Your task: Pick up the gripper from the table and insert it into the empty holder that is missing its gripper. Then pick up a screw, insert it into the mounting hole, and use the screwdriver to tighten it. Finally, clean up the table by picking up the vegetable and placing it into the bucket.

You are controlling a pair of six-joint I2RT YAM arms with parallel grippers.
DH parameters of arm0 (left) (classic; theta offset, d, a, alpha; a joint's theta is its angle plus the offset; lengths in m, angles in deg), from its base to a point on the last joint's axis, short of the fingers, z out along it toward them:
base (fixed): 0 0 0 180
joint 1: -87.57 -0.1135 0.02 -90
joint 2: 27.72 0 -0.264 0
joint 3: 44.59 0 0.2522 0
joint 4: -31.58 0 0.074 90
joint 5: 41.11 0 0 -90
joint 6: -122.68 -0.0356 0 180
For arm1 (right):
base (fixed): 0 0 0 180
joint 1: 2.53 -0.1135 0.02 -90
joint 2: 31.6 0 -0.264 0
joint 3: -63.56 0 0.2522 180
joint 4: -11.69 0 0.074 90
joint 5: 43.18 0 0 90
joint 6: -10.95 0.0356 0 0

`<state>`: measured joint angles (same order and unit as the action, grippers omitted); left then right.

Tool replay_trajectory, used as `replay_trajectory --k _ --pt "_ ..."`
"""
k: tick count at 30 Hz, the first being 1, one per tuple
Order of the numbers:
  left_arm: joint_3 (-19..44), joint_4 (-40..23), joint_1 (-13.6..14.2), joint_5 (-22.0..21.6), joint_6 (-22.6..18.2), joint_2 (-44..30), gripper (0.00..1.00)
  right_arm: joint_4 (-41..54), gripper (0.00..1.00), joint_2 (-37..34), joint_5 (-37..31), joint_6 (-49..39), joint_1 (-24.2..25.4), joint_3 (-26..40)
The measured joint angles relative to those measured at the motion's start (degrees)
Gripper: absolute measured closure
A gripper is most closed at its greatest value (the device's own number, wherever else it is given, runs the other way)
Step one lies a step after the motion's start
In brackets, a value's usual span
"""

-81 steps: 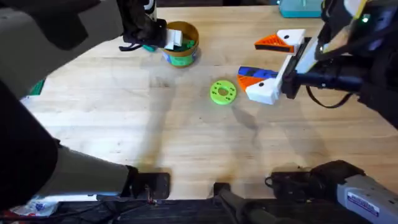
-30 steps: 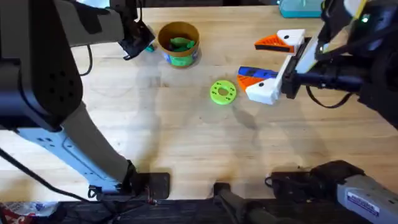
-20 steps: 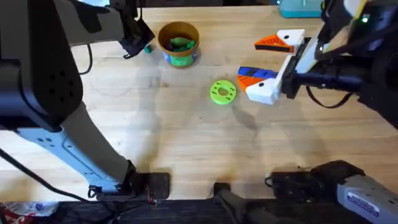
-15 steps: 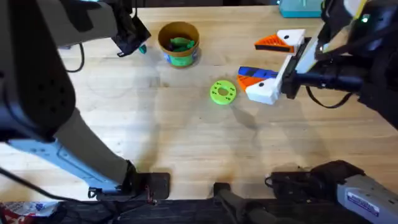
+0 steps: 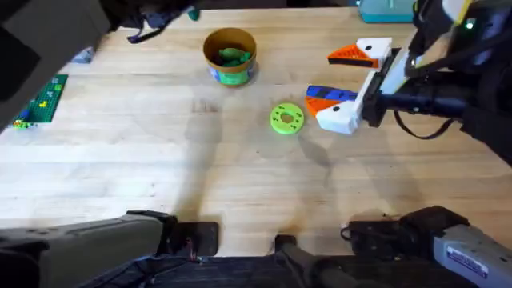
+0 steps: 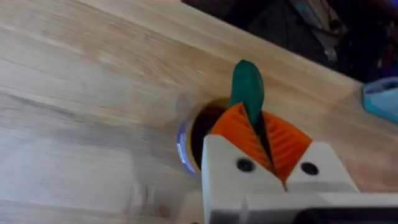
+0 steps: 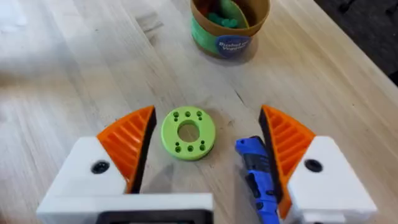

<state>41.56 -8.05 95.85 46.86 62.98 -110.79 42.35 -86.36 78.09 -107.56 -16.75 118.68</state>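
Observation:
The bucket (image 5: 230,67) stands at the far middle of the table, with the dark-green vegetable (image 5: 233,56) lying inside it; the right wrist view shows the same bucket (image 7: 229,38) and vegetable (image 7: 219,18). My left gripper (image 5: 152,22) is up by the far edge, left of the bucket. It is shut (image 6: 256,134) on another rounded dark-green vegetable (image 6: 247,87). My right gripper (image 5: 324,78) hangs wide open (image 7: 208,118) over the right side. The blue screwdriver (image 5: 330,93) lies on the table by its nearer finger, also (image 7: 258,177). The screw is out of view.
A flat lime-green disc with holes (image 5: 286,118) lies mid-table, left of the right gripper. A green studded plate (image 5: 42,100) sits at the left edge and a teal box (image 5: 386,10) at the far right. Bare wood spans the front half.
The left gripper has drawn away from the bucket, up and left toward the far edge, with a dark-green vegetable still between its fingers. The right arm has not moved.

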Motion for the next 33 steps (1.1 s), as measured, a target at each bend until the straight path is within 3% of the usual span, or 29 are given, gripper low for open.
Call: replay_trajectory --k 5,12,18,21,27,33 --pt "0.0 -4.5 4.8 1.4 -1.5 -3.7 0.982 0.0 0.033 0.0 0.0 0.0 0.0 0.0" --pt "0.0 -4.0 6.2 2.4 -2.0 -11.1 0.966 0.0 0.033 0.0 0.0 0.0 0.0 0.0" --pt "-0.1 -3.7 6.2 2.8 -2.5 -11.7 0.307 0.3 0.033 0.0 0.0 0.0 0.0 0.0" --pt "-0.1 -3.9 6.2 2.8 -2.7 -11.6 0.049 2.3 0.033 0.0 -0.1 0.0 0.0 0.0" --pt "-0.1 -5.8 6.2 2.9 -5.7 -7.7 0.014 1.5 0.033 0.0 -0.1 1.2 0.0 0.0" --pt "-0.1 -15.9 6.2 2.9 -14.3 3.7 0.014 1.5 0.033 2.5 -0.4 7.4 0.0 0.1"
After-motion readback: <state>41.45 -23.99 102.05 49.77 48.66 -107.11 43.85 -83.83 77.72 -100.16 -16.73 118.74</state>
